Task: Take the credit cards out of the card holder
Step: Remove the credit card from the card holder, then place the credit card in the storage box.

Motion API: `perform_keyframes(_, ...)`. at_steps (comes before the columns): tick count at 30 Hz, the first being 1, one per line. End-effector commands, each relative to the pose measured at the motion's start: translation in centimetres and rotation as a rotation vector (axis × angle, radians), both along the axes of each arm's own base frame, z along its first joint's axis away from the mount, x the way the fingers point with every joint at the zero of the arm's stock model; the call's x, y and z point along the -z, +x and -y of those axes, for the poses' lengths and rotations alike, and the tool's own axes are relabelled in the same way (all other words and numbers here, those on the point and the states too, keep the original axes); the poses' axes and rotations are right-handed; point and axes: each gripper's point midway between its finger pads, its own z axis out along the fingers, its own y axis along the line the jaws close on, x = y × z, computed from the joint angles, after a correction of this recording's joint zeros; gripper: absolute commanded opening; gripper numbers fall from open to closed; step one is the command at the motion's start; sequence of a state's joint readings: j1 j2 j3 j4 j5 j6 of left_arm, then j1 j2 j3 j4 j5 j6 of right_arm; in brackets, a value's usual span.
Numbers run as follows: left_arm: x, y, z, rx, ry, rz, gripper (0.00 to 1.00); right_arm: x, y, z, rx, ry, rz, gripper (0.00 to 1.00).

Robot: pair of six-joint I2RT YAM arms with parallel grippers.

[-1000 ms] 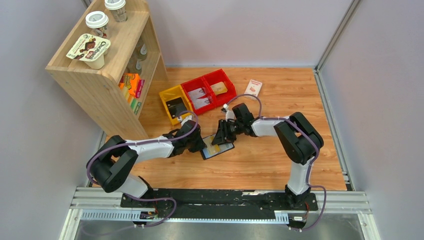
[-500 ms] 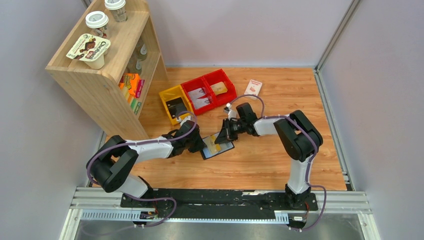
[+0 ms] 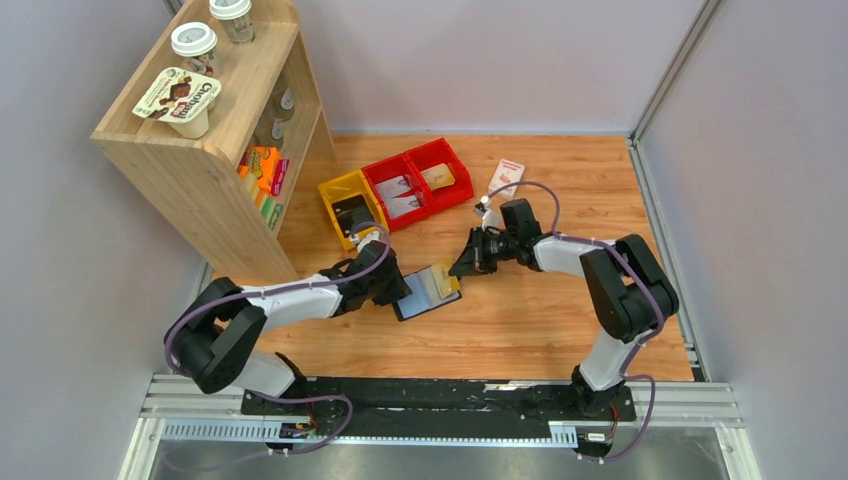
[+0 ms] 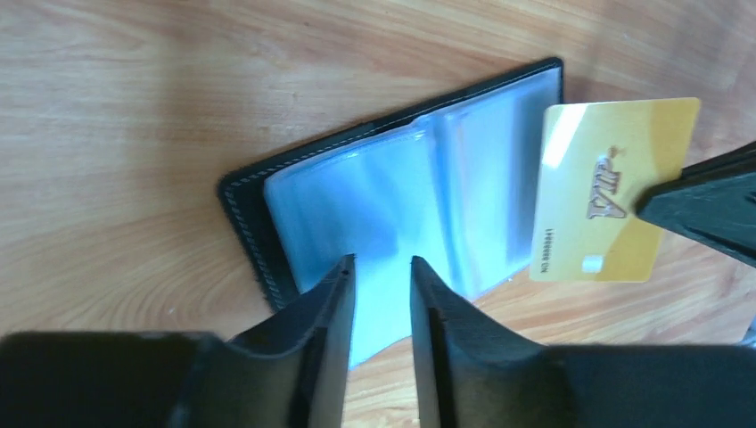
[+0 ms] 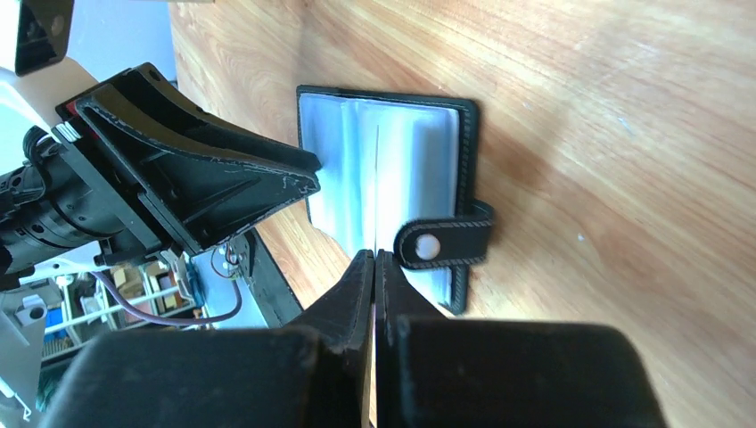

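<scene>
Low in the middle of the top view, the card holder (image 3: 418,303) is laid open on the wooden table (image 3: 520,330), bluish pockets up. The left gripper (image 4: 382,263) is poised over those pockets, jaws slightly parted and nothing between them. Just right of it, a gold credit card (image 4: 606,178) is pinched by one edge in the clenched right gripper (image 5: 375,254), out of the pockets and over the holder's right edge. The card is best carried sideways, kept level, and set down well apart from the holder. The holder need not be pressed flat meanwhile. Whether further cards are left inside cannot be told.
</scene>
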State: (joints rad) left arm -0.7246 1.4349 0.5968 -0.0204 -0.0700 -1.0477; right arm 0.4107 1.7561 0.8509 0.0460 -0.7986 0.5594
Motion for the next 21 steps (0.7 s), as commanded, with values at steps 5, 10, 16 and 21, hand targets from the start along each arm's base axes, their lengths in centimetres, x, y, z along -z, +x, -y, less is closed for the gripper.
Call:
perform_keyframes(5,-7.5,2.0,-4.0,-0.006,0.175,0.215,0.61,-5.2,1.9,2.3,0.172,-0.008,0.119,0.0)
perform_keyframes(10,-15.1,2.7,-7.9,0.05,0.308,0.412,0.78,-9.4,4.4,3.3,0.358,0.001,0.189,0.0)
perform_keyframes(16,-22.9,1.9,-13.7,0.109,0.563,0.633,0.78,-13.7,9.6,5.0,0.682,0.09,0.263,0.0)
perform_keyframes(21,-25.6,0.9,-17.3,0.023,0.647,0.822,0.78,-14.5,14.5,5.1,0.874,0.133,0.262,0.0)
